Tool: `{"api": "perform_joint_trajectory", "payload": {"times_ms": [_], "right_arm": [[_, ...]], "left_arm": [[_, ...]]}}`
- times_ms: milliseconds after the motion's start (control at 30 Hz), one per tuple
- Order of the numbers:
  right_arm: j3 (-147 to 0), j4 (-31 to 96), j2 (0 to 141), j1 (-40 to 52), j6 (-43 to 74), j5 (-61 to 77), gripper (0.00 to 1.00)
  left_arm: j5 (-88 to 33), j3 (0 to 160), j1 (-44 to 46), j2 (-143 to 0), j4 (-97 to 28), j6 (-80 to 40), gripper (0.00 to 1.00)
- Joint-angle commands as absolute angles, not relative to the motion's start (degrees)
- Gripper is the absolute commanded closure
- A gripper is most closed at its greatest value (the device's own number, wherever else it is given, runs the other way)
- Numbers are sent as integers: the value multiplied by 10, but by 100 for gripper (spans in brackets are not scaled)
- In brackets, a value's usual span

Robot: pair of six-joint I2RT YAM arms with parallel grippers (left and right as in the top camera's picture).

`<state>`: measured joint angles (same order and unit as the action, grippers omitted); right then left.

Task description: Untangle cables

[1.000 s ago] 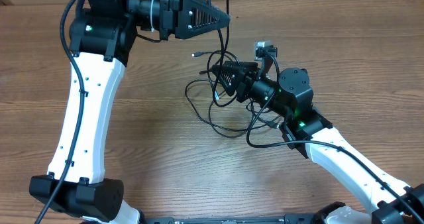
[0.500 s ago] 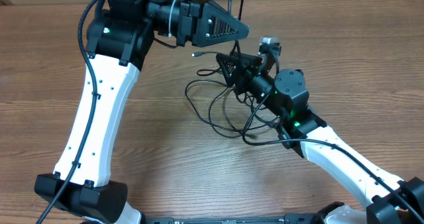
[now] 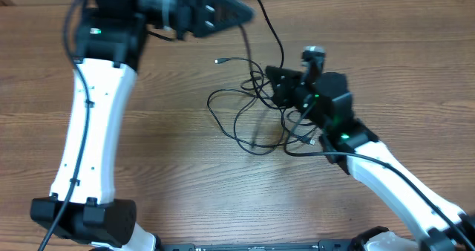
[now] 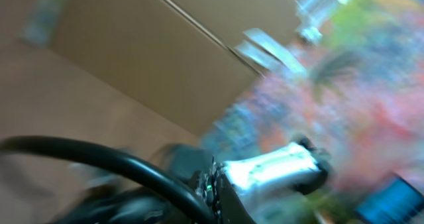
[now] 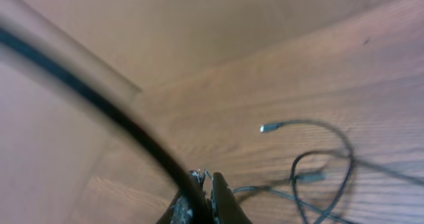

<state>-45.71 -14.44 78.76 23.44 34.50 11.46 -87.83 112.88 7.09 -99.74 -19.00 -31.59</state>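
— Where are the cables?
— Heaped mid-table, right at the right gripper, whose fingers pinch one strand. Another strand climbs to the left gripper, pressed together on it.
— Room around?
— Bare wooden table to the left and front. One plug lies loose.

Matt wood-grain table; thin cables look smooth (rubbery black).

Cables: thin black cords, tangled in loose overlapping loops, lying flat on the wood. One strand lifts off the tangle and runs toward 12 o'clock. A free plug end lies at 11 o'clock of the loops, silver-tipped.
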Motion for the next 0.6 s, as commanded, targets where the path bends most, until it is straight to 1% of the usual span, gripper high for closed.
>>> {"api": "perform_joint_trajectory", "payload": {"times_ms": [0,67,100,133,200,333,400,433,500,567], "right_arm": [[-467,-144,715,221,344,178,94],[-467,-137,703,221,344,208,81],[-467,-126,701,221,344,211,68],[-467,-109,701,221,344,210,60],[-467,-60,707,221,344,189,54],[-467,23,738,227,345,180,54],[-467,45,761,230,355,171,42],[-467,53,775,232,366,161,39],[-467,62,804,232,380,160,37],[-467,73,826,232,392,164,29]], "left_arm": [[-797,1142,-21,-981,-156,-310,96],[-771,1142,-68,-981,-128,-346,96],[-766,1142,-90,-981,-109,-364,96],[-764,1142,-110,-981,-91,-372,96],[-762,1142,-146,-981,-67,-383,96],[-749,1142,-201,-981,-87,-388,96],[-732,1142,-212,-981,-115,-380,96],[-721,1142,-215,-981,-133,-360,96],[-689,1142,-218,-981,-182,-286,95],[-634,1142,-218,-981,-244,-207,94]]}}
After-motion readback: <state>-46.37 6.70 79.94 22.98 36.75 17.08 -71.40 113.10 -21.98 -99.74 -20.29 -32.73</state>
